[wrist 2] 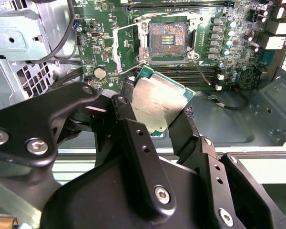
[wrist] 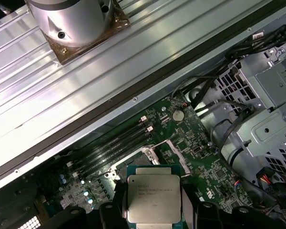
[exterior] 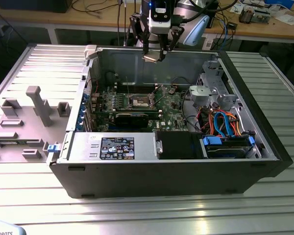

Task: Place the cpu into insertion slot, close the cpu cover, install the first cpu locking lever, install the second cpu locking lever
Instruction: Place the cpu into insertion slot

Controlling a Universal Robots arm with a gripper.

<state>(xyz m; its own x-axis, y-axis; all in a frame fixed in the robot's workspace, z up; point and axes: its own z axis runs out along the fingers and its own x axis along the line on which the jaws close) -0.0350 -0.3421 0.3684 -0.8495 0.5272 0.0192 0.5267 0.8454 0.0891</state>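
In the exterior view my gripper (exterior: pixel 153 55) hangs above the open computer case's back wall, shut on the cpu (exterior: pixel 151 58). Both wrist views show the cpu (wrist 2: pixel 157 104) (wrist: pixel 153 198) as a flat square chip with a dull silver top and green edge, pinched between the black fingers (wrist 2: pixel 128 109). The insertion slot (wrist 2: pixel 168 37) (exterior: pixel 139 102) lies well below on the green motherboard, its dark centre exposed. The cpu cover (wrist 2: pixel 126 45) (wrist: pixel 179 153) stands swung open beside the slot. A thin wire lever (wrist 2: pixel 201 72) sticks out from the slot's corner.
Long memory slots (wrist 2: pixel 190 72) run beside the socket. A black graphics card (exterior: pixel 132 117), a power supply (exterior: pixel 115 147) and a drive cage with blue and orange cables (exterior: pixel 225 125) crowd the case. A grey fixture plate (exterior: pixel 24 122) lies at the exterior view's left.
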